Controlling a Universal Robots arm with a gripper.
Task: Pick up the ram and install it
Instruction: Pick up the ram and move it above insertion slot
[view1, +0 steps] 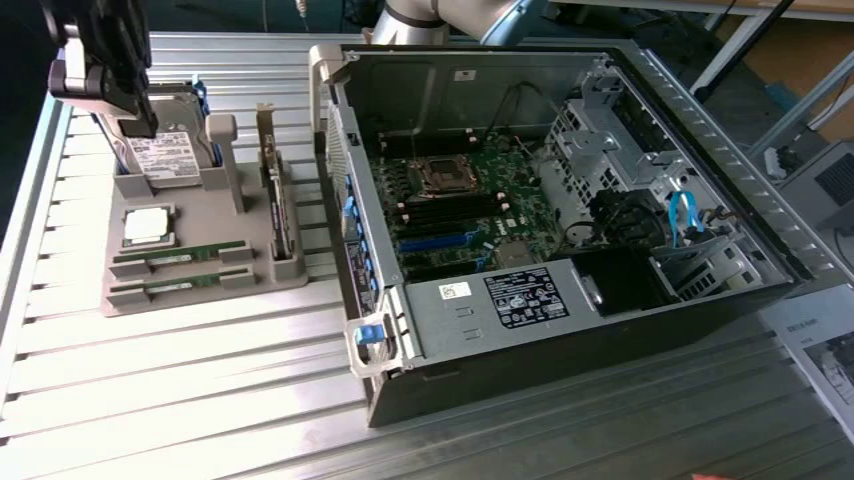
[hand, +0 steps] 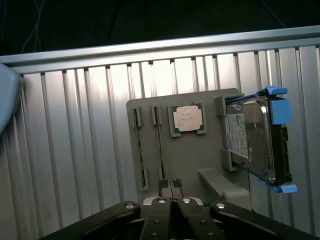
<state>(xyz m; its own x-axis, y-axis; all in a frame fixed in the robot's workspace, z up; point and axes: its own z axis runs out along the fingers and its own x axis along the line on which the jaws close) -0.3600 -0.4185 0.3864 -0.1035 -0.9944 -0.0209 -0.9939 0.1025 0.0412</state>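
Two ram sticks, slim and green, lie side by side in slots of a grey holder tray (view1: 200, 215): one ram (view1: 180, 257) and the other (view1: 171, 288) nearer the front. The wrist view shows them as thin strips, one ram (hand: 139, 150) and the second (hand: 160, 145), on the tray (hand: 192, 160). My gripper (view1: 138, 120) hangs high over the tray's near end, above the ram sticks. Its fingertips (hand: 170, 184) are shut with nothing between them, apart from the sticks.
On the same tray sit a square silver processor (view1: 147, 225), a hard drive (view1: 167, 155) in a blue bracket, and an upright expansion card (view1: 278, 210). The open computer case (view1: 400, 345) lies at the exterior view's right, with its motherboard (view1: 461, 195) and dark memory slots exposed.
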